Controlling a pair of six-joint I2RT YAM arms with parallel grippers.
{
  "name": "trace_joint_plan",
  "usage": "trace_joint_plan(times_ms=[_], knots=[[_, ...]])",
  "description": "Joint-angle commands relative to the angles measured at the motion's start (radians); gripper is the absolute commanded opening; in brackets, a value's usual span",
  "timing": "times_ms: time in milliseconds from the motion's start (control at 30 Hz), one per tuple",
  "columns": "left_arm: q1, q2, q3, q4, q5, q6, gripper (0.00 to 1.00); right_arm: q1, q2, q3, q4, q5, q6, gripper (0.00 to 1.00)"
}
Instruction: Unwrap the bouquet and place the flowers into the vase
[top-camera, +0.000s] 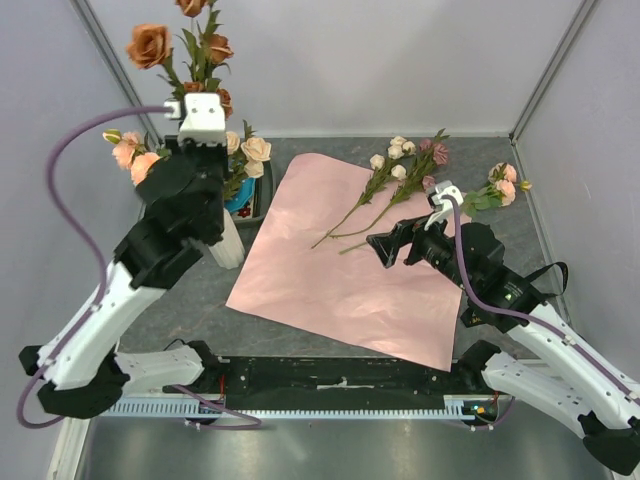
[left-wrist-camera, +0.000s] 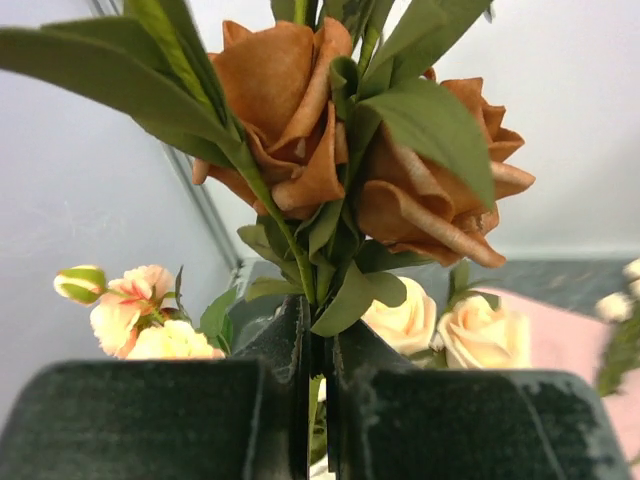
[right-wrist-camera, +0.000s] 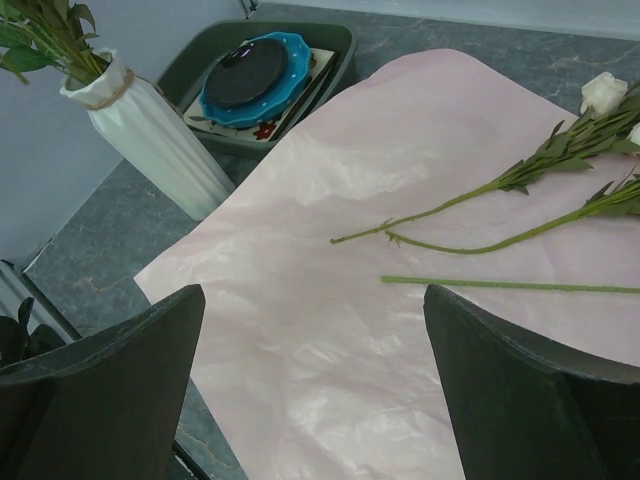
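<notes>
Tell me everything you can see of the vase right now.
The vase is tall, narrow, white and ribbed, ceramic by its look, with a tan cord round its neck. It stands on the grey table next to the dark tray, close to the edge of the pink paper. Green stems sit in it.

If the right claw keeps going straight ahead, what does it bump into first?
Probably something beyond the pink paper sheet. The right gripper, jaws open, points almost level, high above it, just short of the loose flower stems lying on it; depth is hard to judge.
</notes>
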Motion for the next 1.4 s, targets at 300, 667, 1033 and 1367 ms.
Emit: trace_joint_plan(times_ms=[300, 667, 1033, 1367], knots=[[0.373, 0.05, 0.042, -0.136, 0.323, -0.338, 0.02, 0.001, -0.02, -0.021, 0.031, 0.03, 0.011, 0.98], [0.477, 0.012, -0.062, -0.045, 0.306, -0.434, 0.02, 0.0, -0.018, -0.028, 0.028, 0.027, 0.008, 0.98], [0.517, -0.113, -0.381, 0.127, 0.227, -0.539, 0.02, 0.001, -0.023, -0.03, 0.014, 0.024, 0.008, 0.98], [0.522, -0.208, -0.518, 0.04, 0.252, -0.634, 0.88, 0.0, 0.0, -0.036, 0.017, 0.001, 0.04, 0.98]])
